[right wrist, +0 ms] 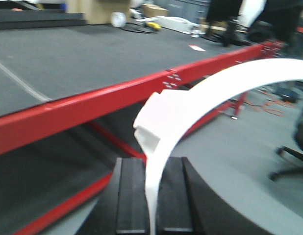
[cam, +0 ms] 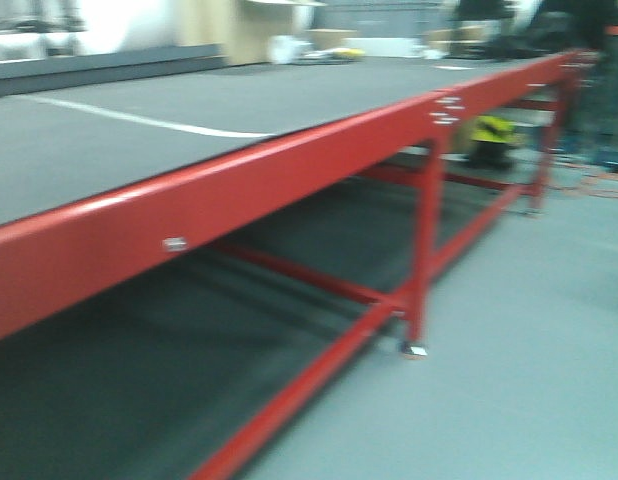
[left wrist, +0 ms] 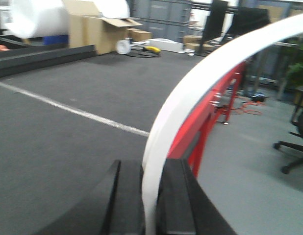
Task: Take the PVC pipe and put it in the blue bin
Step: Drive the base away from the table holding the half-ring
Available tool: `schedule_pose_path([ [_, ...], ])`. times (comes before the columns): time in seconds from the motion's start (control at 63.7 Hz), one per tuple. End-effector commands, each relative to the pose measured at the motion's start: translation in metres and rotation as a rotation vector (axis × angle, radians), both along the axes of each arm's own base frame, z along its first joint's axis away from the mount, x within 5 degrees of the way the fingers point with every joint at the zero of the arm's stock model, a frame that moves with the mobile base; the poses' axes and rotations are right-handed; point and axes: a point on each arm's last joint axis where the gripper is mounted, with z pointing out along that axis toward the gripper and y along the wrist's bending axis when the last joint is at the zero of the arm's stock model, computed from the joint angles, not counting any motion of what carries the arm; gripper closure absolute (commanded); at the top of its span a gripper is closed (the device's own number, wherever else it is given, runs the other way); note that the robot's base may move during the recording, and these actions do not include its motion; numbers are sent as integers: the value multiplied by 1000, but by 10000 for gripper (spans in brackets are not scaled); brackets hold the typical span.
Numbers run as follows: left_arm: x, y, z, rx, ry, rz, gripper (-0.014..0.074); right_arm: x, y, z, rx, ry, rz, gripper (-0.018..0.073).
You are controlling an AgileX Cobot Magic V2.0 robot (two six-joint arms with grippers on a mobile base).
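Observation:
In the left wrist view, a white curved PVC pipe [left wrist: 190,93] arches up and to the right from between my black fingers. My left gripper [left wrist: 151,165] is shut on its lower end, above the edge of the grey table top. In the right wrist view, a second white curved PVC pipe [right wrist: 190,105] with a stepped flat tab near its bend is clamped in my right gripper [right wrist: 151,162], which hangs in front of the table's red rail. The blue bin is not in view. The blurred front view shows neither gripper.
A long table has a dark grey top [cam: 189,110] with a white line across it, a red frame [cam: 289,175] and a lower shelf. Cardboard boxes [left wrist: 95,29] and clutter stand at the far end. An office chair [left wrist: 296,147] stands on the grey floor at right.

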Motion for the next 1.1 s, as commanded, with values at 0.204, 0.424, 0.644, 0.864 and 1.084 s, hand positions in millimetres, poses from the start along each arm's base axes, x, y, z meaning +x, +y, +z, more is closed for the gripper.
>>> schedule_pose_path([
  [0.204,-2,0,4,-7,-38,3,707,-1,0,2,-19,-30,-5,722],
  [0.424,-2,0,4,-7,-38,3,707,-1,0,2,-19,-30,-5,722],
  [0.644,-2,0,4,-7,-38,3,707,-1,0,2,-19,-30,-5,722],
  [0.864,-2,0,4,-7,-38,3,707,-1,0,2,-19,-30,-5,722],
  [1.084,-2,0,4,-7,-38,3,707,-1,0,2,-19,-30,-5,722],
])
